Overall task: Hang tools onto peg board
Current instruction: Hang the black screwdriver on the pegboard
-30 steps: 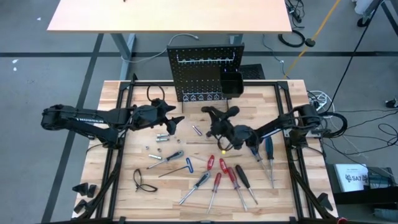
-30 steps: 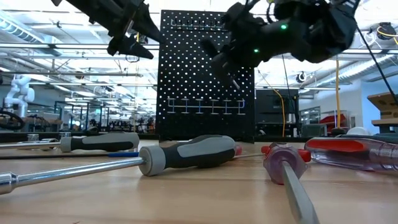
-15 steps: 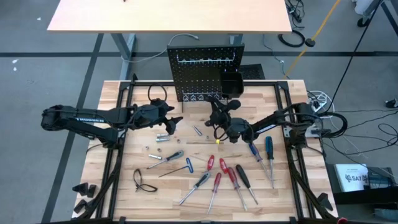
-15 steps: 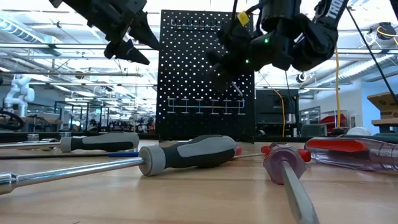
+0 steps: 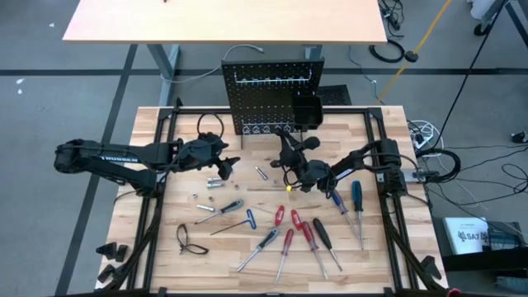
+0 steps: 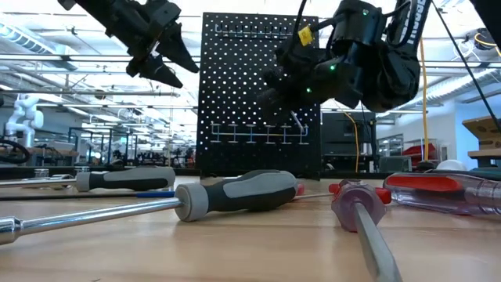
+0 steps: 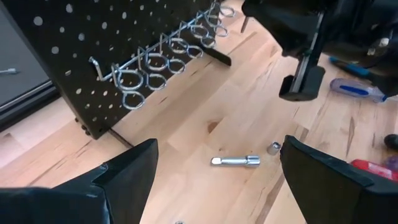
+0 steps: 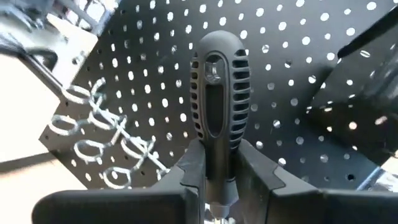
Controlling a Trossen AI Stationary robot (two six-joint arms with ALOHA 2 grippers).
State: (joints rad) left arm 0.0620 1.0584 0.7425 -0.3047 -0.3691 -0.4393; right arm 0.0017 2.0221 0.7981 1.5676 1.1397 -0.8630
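Between the fingers of the right gripper [image 8: 214, 180] a black-handled screwdriver [image 8: 214, 106] sits clamped low on its ribbed grip, the rounded butt standing clear above the fingertips against the peg board [image 8: 298, 81], which fills the background just ahead of it. The tool's long axis runs at an angle across the line of the fingers; its shaft is hidden behind them in the wrist view, though in the low view a thin silver shaft seems to slant down below the gripper [image 6: 301, 86] in front of the board [image 6: 235, 70]. The likely trouble, as I judge it, is alignment: the rail of wire ring hooks [image 8: 93, 134] lies off to one side of the fingers and lower, so if the shaft is not brought squarely over a ring it could catch on the wire or knock the perforated panel, which stands on thin legs and might rock. The grip is narrow and near the handle's neck, so a bump could also twist the tool in the fingers. The left gripper [image 7: 214, 171] hangs with its fingers spread wide and holding nothing, a short silver bit [image 7: 235, 161] and a small silver socket [image 7: 274, 147] on the tabletop [image 7: 205, 118] just ahead of them, the hook rail [image 7: 165, 59] farther on.
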